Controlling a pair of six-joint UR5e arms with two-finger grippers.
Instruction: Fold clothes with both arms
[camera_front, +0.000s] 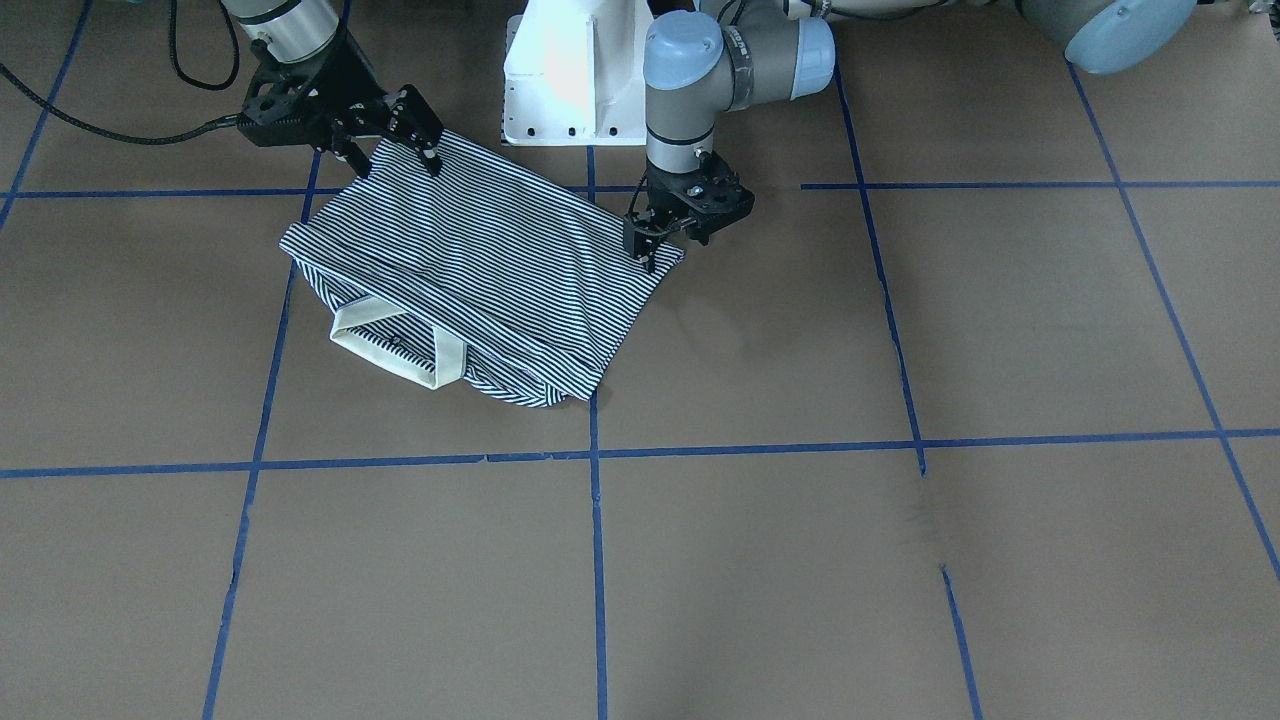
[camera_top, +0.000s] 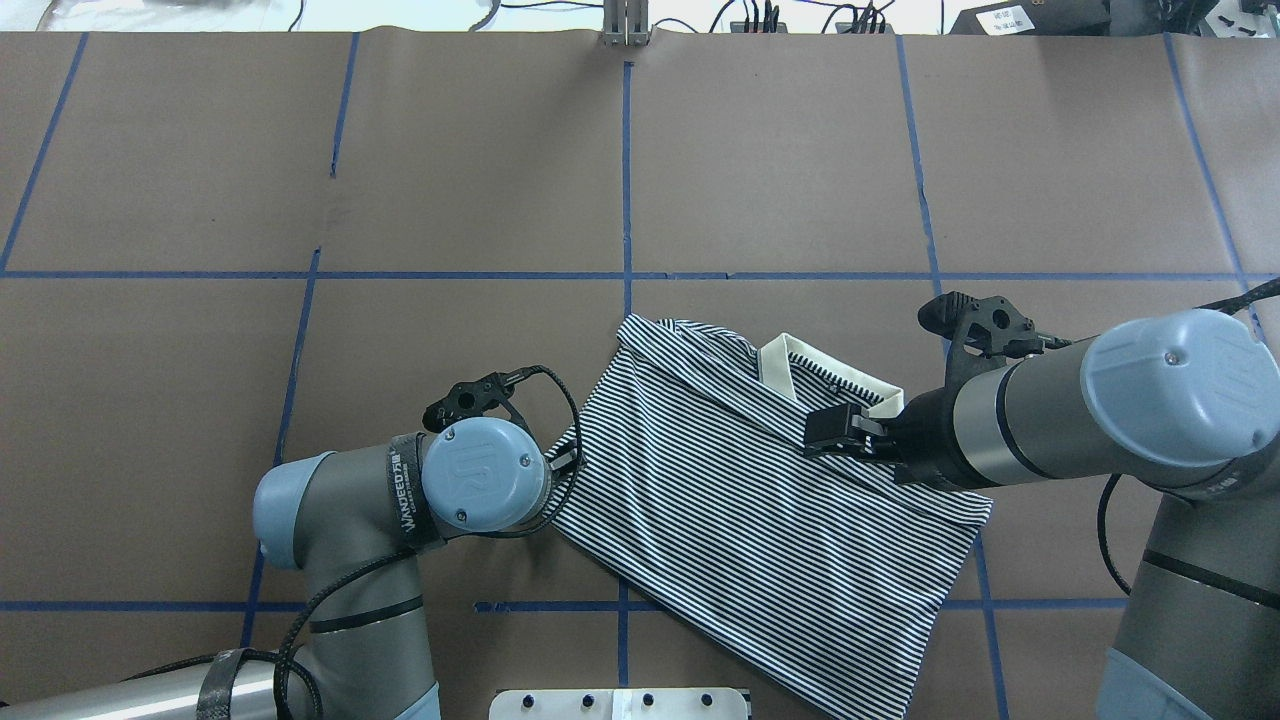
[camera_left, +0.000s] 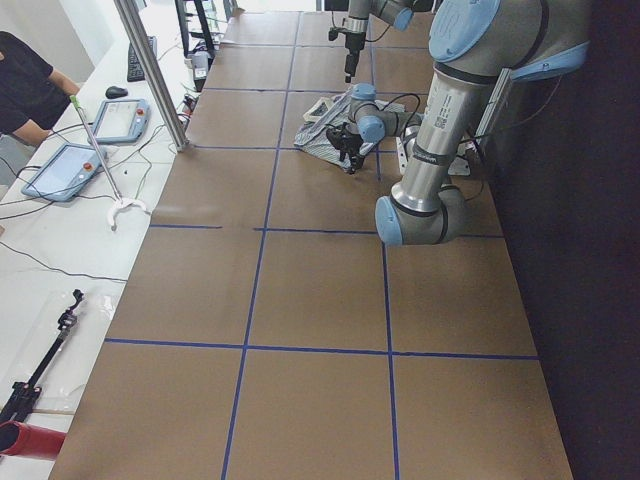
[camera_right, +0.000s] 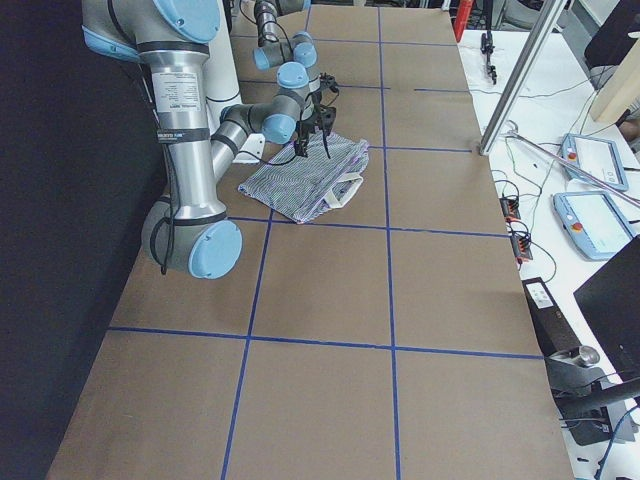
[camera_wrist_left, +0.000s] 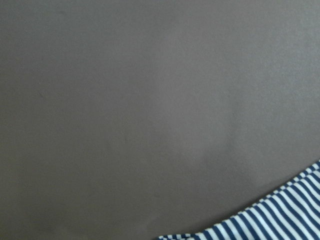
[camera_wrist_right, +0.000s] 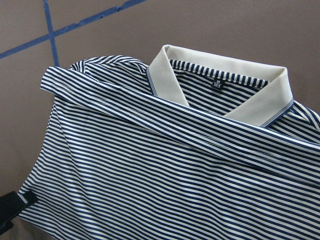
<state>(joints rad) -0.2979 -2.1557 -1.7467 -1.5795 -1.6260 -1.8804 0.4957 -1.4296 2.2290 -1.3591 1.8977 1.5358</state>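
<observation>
The striped polo shirt (camera_front: 480, 270) lies folded on the table, cream collar (camera_front: 400, 350) towards the operators' side. It also shows in the overhead view (camera_top: 740, 510) and fills the right wrist view (camera_wrist_right: 150, 165). My right gripper (camera_front: 395, 160) hovers open and empty above the shirt near its collar. One of my left gripper's fingers (camera_wrist_right: 12, 210) shows in the right wrist view. My left gripper (camera_front: 645, 252) is low at the shirt's left corner, touching the cloth. I cannot tell whether it is open or shut. The left wrist view shows only a striped edge (camera_wrist_left: 280, 215).
The white pedestal base (camera_front: 570, 80) stands just behind the shirt. Blue tape lines (camera_front: 595, 452) cross the brown table. Operators' tablets and cables lie on side benches (camera_left: 80, 150) beyond the table's edge.
</observation>
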